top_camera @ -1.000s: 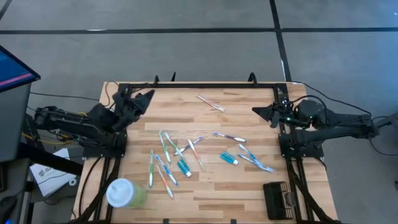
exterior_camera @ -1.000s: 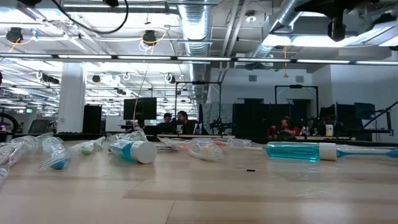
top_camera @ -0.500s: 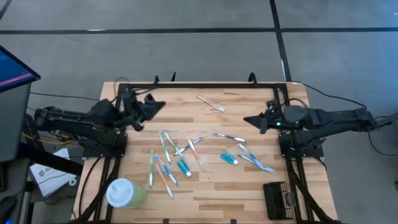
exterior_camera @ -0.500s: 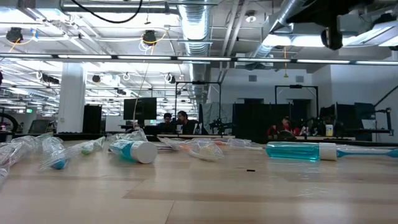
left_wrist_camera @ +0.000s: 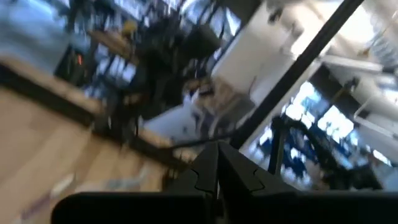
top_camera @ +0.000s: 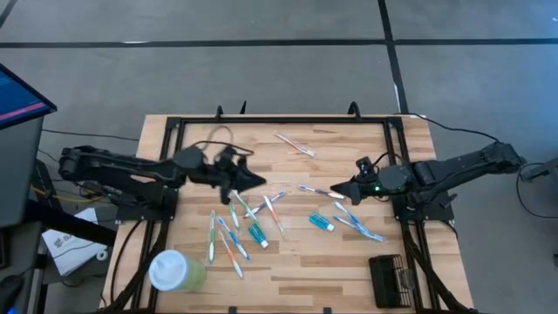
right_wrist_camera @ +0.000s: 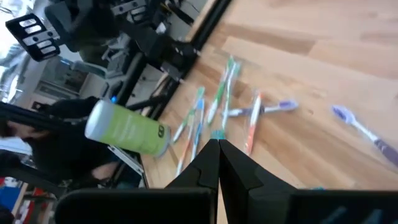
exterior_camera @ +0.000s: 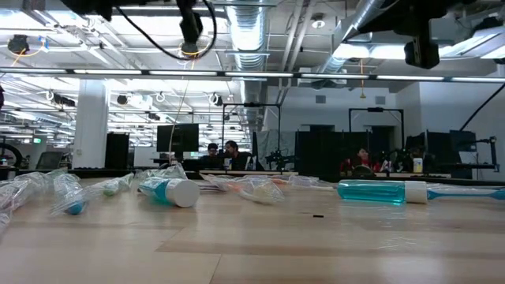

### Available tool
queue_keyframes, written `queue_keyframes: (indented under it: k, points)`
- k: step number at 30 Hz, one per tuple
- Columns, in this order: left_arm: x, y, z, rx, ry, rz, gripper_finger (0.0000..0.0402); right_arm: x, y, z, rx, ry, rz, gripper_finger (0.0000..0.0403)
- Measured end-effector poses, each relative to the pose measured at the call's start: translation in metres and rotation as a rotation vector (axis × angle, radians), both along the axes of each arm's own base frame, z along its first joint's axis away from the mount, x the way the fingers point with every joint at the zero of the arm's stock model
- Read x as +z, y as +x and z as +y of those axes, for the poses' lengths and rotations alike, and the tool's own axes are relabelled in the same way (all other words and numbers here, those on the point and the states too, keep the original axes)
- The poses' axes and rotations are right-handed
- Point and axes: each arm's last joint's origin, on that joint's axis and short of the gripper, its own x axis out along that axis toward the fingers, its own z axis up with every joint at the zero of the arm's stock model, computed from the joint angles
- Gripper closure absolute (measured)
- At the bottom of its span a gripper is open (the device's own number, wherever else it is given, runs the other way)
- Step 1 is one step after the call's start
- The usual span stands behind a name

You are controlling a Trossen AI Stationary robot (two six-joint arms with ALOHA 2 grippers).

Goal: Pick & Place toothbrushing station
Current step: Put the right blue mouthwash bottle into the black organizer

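Note:
The toothbrushing station [top_camera: 390, 281], a small black holder with a slotted top, stands at the table's near right corner, apart from both arms. My left gripper [top_camera: 261, 181] is shut and empty, reaching from the left over the table's middle, above the scattered toothbrushes [top_camera: 234, 220]. My right gripper [top_camera: 334, 190] is shut and empty too, reaching in from the right above a purple toothbrush [top_camera: 321, 191]. The left wrist view shows the shut fingers [left_wrist_camera: 217, 167], as does the right wrist view [right_wrist_camera: 217, 155].
Several wrapped toothbrushes and small teal toothpaste tubes [top_camera: 322, 224] lie across the table's middle. A pale green cup with a white lid [top_camera: 177, 270] stands at the near left corner. One toothbrush [top_camera: 296, 145] lies near the far edge. A black frame [top_camera: 279, 119] runs along the table's edges.
Both grippers have left the table's far corners and come down toward its middle. The left has swung toward the right edge and now points level over the toothbrushes. The right has moved toward the left and near edges. Both have stayed shut. Nothing on the table has moved.

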Motion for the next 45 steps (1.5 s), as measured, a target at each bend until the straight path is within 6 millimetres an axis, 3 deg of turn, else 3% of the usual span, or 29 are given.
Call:
queue_keyframes:
  k: [9,18,25,33,40,45]
  points:
    - [-0.033,0.050,-0.003,-0.126,0.055,0.160,0.0400,-0.018,0.011,0.019,0.042,0.034,0.096,0.0403]
    - [-0.049,0.095,-0.005,-0.199,0.193,0.306,0.0400,-0.027,0.002,0.034,0.086,0.062,0.194,0.0403]
    - [-0.051,0.108,-0.005,-0.229,0.346,0.335,0.0400,-0.033,-0.004,0.048,0.128,0.082,0.245,0.0403]
    - [-0.054,0.109,-0.003,-0.229,0.348,0.357,0.0400,-0.048,0.003,0.065,0.161,0.082,0.392,0.0403]
    - [-0.059,0.110,-0.002,-0.205,0.392,0.378,0.0387,-0.022,0.020,0.079,0.186,-0.094,0.672,0.0403]
    - [-0.075,0.122,-0.004,-0.237,0.482,0.408,0.0317,-0.005,0.035,0.087,0.252,-0.180,0.677,0.0403]
